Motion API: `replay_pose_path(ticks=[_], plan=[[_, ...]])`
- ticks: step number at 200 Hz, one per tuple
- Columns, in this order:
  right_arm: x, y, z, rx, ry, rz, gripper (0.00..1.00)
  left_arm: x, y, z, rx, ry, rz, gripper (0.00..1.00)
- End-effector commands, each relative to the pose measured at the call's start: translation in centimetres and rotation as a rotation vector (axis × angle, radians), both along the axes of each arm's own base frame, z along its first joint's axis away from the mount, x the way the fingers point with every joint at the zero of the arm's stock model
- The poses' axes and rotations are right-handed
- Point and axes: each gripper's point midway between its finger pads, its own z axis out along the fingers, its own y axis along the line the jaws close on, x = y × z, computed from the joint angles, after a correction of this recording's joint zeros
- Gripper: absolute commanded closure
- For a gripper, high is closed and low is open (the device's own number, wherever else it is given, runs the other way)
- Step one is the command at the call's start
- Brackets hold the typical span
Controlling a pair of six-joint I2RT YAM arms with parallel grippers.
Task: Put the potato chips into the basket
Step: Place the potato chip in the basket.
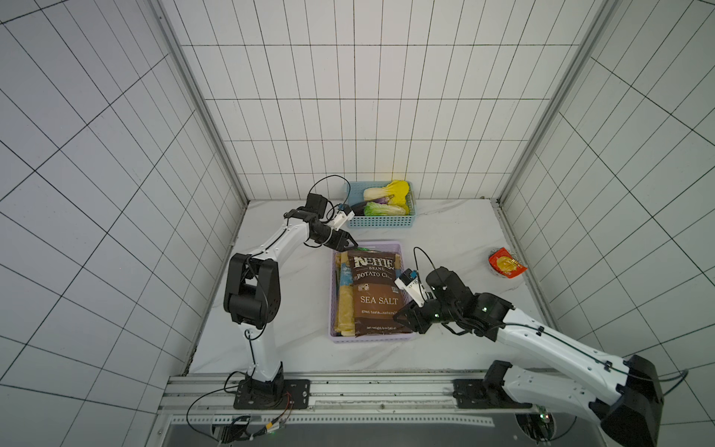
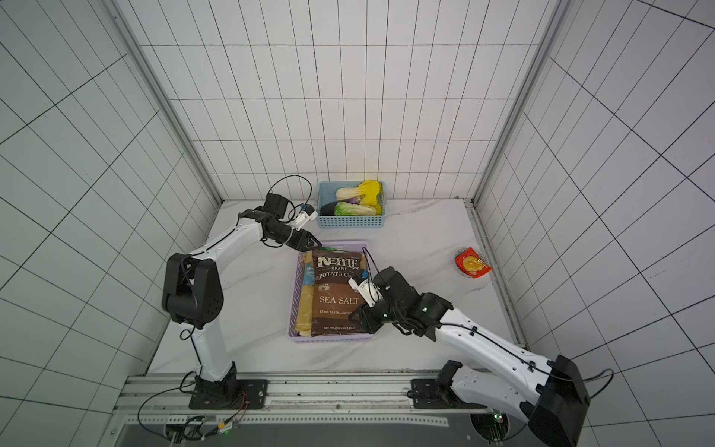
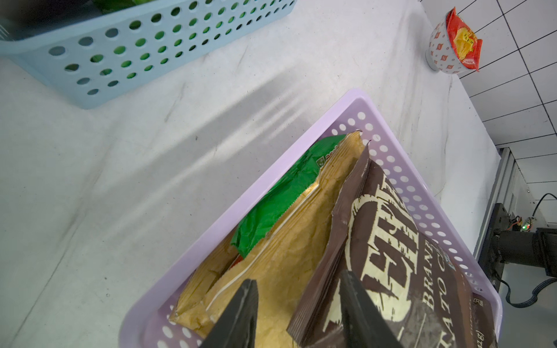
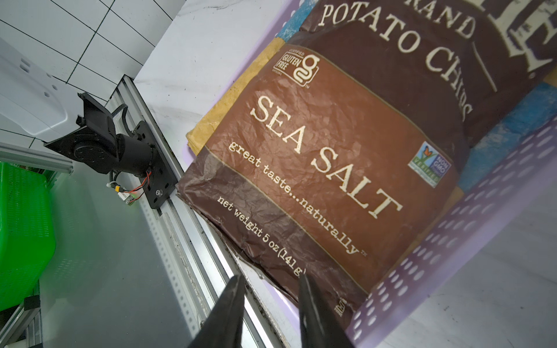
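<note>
The lilac basket (image 1: 371,337) (image 2: 329,338) holds several bags of potato chips. A dark brown Kettle bag (image 1: 373,294) (image 2: 336,298) lies on top, over a tan bag (image 1: 345,305). The left wrist view also shows a green bag (image 3: 280,199) beneath them. My left gripper (image 1: 351,244) (image 3: 300,313) is open over the basket's far left corner, and the Kettle bag's top corner (image 3: 391,256) sits loose between its fingers. My right gripper (image 1: 402,315) (image 4: 271,301) is open at the near right corner, beside the bag's bottom edge (image 4: 331,135) and the perforated wall (image 4: 452,241).
A light blue basket (image 1: 381,222) with toy vegetables stands at the back wall. A patterned bowl with a red packet (image 1: 505,263) (image 3: 452,45) sits near the table's right edge. The arms' mounting rail (image 1: 348,387) runs along the front, and a green crate (image 4: 24,226) stands off the table.
</note>
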Motion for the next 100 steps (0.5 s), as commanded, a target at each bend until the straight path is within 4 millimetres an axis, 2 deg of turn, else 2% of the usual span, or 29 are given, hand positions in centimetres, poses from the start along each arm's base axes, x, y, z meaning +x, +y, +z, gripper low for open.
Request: replay_pose_path(ticks=[1, 54, 78, 100], plan=[[0.1, -0.2, 0.0, 0.013, 0.006, -0.009, 0.66, -0.4, -0.1, -1.5, -0.001, 0.032, -0.026, 0.57], [0.0, -0.3, 0.1, 0.018, 0.005, -0.011, 0.66, -0.2, -0.1, -2.4, 0.012, 0.043, -0.025, 0.57], [0.1, -0.3, 0.1, 0.016, 0.004, -0.013, 0.66, -0.5, -0.1, -2.6, 0.007, 0.050, -0.032, 0.62], [0.1, -0.3, 0.1, 0.014, 0.003, -0.013, 0.66, -0.7, -0.2, -2.7, 0.003, 0.058, -0.035, 0.62]])
